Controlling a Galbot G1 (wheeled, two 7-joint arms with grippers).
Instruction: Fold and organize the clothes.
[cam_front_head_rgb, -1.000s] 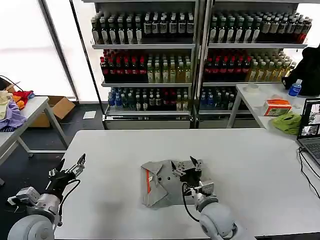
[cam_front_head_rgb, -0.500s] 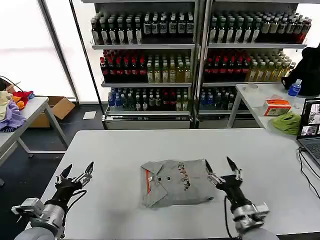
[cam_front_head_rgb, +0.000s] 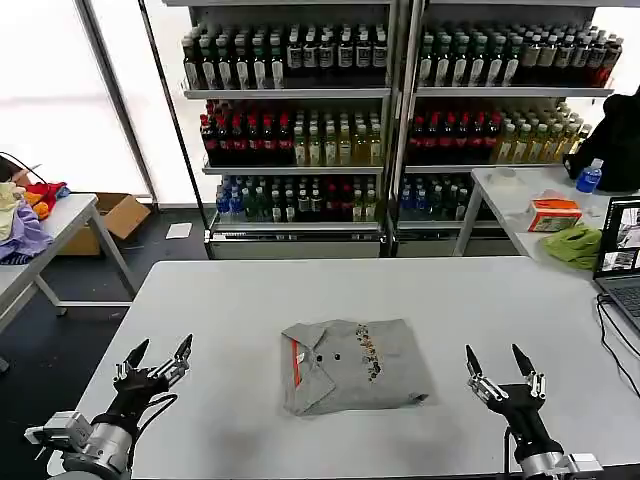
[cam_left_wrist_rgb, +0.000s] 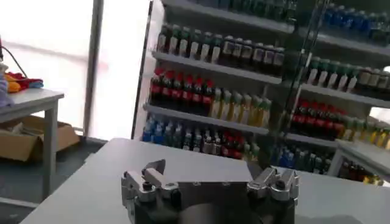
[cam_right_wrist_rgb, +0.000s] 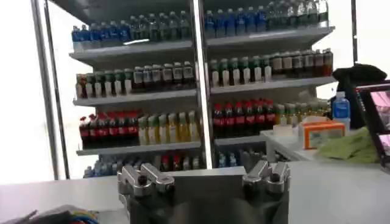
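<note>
The grey shirt (cam_front_head_rgb: 354, 364) is lying folded at the middle of the white bench (cam_front_head_rgb: 250, 300), its red-lined collar toward the robot's left and its chest print facing up. The left pincer (cam_front_head_rgb: 158, 353) is hovering wide and empty well left of it. The right pincer (cam_front_head_rgb: 503, 366) is hovering wide and empty near its right edge.

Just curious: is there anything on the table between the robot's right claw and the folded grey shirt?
Nothing: the head view shows bare white table between the open right gripper and the shirt.
</note>
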